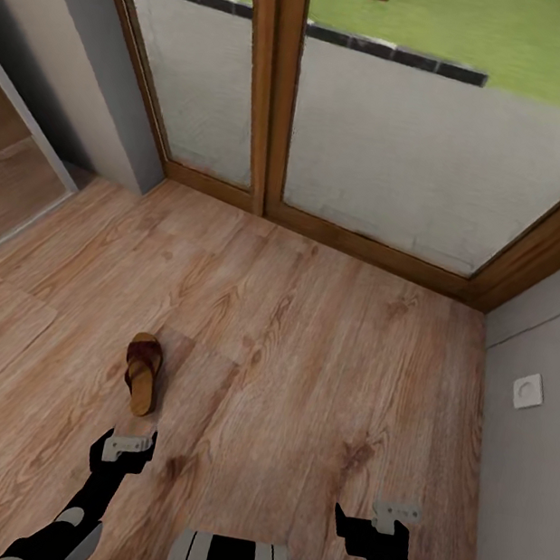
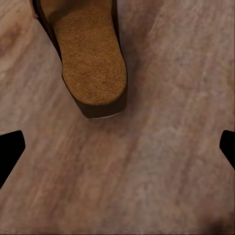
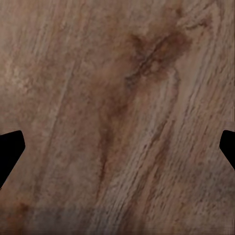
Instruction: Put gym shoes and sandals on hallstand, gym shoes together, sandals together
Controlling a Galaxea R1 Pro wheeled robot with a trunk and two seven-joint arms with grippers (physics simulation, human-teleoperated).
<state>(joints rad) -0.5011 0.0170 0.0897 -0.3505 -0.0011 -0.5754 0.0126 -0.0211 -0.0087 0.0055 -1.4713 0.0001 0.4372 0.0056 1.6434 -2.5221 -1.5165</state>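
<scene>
I see one sandal [image 1: 142, 372], brown strap, tan footbed, lying flat on the corridor floor [image 1: 301, 366].

Home corridor: plank floor [image 1: 321, 361], glazed patio doors [image 1: 279, 78].

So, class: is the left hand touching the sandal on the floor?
Apart. In the left wrist view, bare floor separates the sandal heel from the left hand, open, fingertips at the frame's edges.

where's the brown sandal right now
In the head view the sandal lies alone on the corridor floor, left of centre, just ahead of the left gripper; the left wrist view shows its heel beyond the open fingers.
</scene>
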